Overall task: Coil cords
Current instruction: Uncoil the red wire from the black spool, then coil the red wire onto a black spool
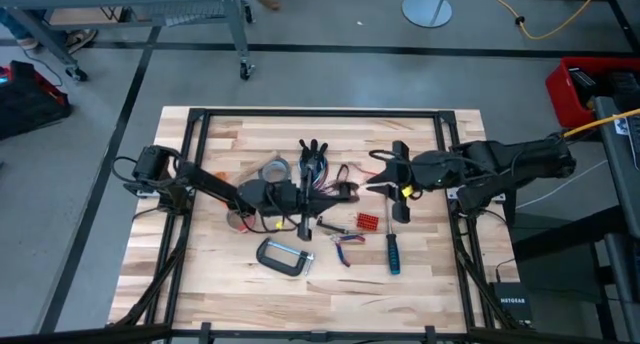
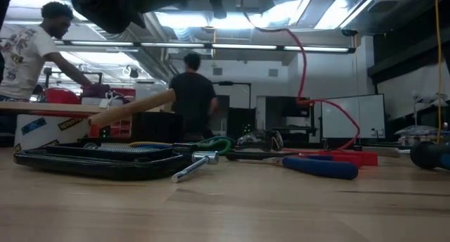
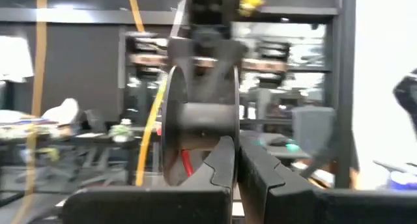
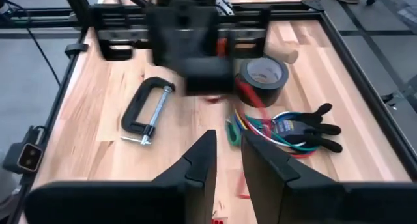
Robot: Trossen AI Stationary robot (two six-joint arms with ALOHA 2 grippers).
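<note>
Red cord [image 2: 304,66] — left gripper [image 1: 352,191] (pinched)

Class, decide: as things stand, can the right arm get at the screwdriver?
Probably yes. The screwdriver lies uncovered, well below the right end effector, which is open, and nothing stands between them.

Workshop or robotics lab, butcher-block bench [image 1: 220,274] in a black metal frame on a grey concrete floor [image 1: 90,184], C-clamp [image 1: 283,257] and screwdriver [image 1: 393,252] near its front edge, two people [image 2: 191,94] at cluttered worktables behind, ceiling strip lights
</note>
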